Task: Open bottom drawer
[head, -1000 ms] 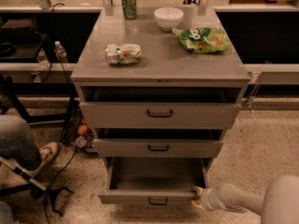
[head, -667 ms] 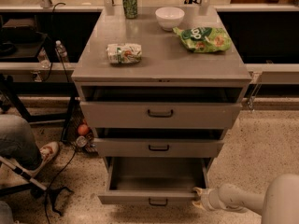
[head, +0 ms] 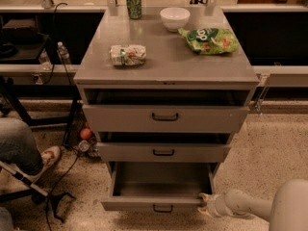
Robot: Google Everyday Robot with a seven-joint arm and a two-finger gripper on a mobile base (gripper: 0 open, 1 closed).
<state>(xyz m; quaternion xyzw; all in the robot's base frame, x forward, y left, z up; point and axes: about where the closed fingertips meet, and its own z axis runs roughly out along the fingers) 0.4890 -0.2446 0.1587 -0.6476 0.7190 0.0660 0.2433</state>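
Bottom drawer (head: 161, 186) is pulled well out of the cabinet. It's the lowest of the three and nearest to us, and all that shows inside is a plain grey floor and walls. Its small dark handle (head: 162, 208) sits at the centre of the front, just above the lower edge of the view.

Middle drawer (head: 163, 152) and top drawer (head: 163, 117) each stick out a little. There's a dark gap behind each front, too shadowed to see into.

On the tabletop (head: 166, 66): a white bowl (head: 174, 18) far centre, a green can (head: 134, 3) to its left, a green bag (head: 209, 40) on the right and a white can lying on its side on the left.

The hand (head: 204, 204) is at the right front corner of the bottom drawer, touching it or just beside it, hard to say which. I can't tell if it's apart, together or clamped on the edge. The pale arm (head: 250, 207) runs off to the right and a big rounded part of it is cut off at the near right corner.

The speckled floor (head: 274, 153) right of the cabinet is open. The left side is tighter: someone's leg and shoe (head: 48, 156), a cable (head: 60, 177), an orange ball (head: 85, 133) and a bottle (head: 62, 53) further back.
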